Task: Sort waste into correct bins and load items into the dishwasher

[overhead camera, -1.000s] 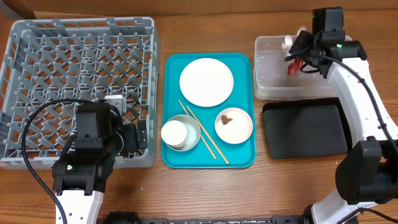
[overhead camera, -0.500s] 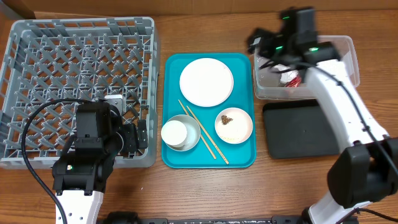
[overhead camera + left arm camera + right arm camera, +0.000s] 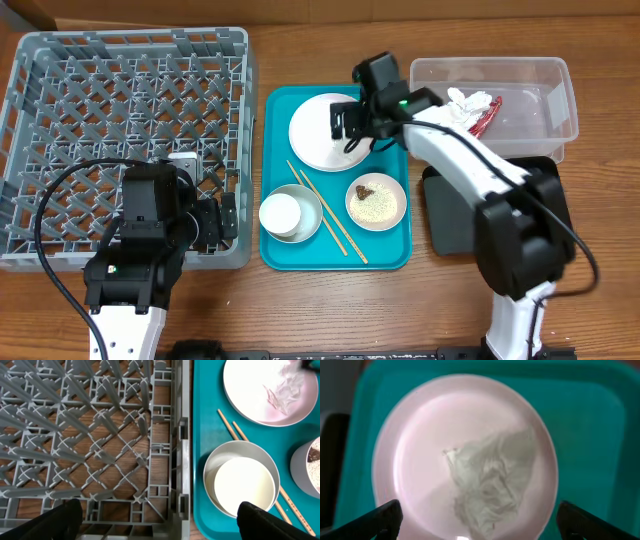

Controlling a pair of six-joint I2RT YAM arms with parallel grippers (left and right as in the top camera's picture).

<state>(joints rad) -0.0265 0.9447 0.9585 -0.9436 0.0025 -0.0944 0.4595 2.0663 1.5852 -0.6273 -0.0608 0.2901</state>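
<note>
Now the napkin [image 3: 462, 100] and red wrapper [image 3: 484, 115] lie in the clear tub [image 3: 530, 110] at the upper right, and my right gripper [image 3: 350, 125] hangs wide open over the plate [image 3: 315, 135], so I think I'm sorting trash and must next lower it and pinch the crinkly scrap [image 3: 490, 480] there.

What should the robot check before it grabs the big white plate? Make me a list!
1. Right fingers open, holding nothing: ok.
2. Plate straight under them: ok.
3. Plate bare: cannot tell; the right wrist view shows a crinkly white patch on it.
4. Napkin and red wrapper inside the clear tub: ok.
5. Dish rack shows open slots for the plate: ok.
6. Left fingers open, by the rack's corner, away from the plate: ok.
</note>
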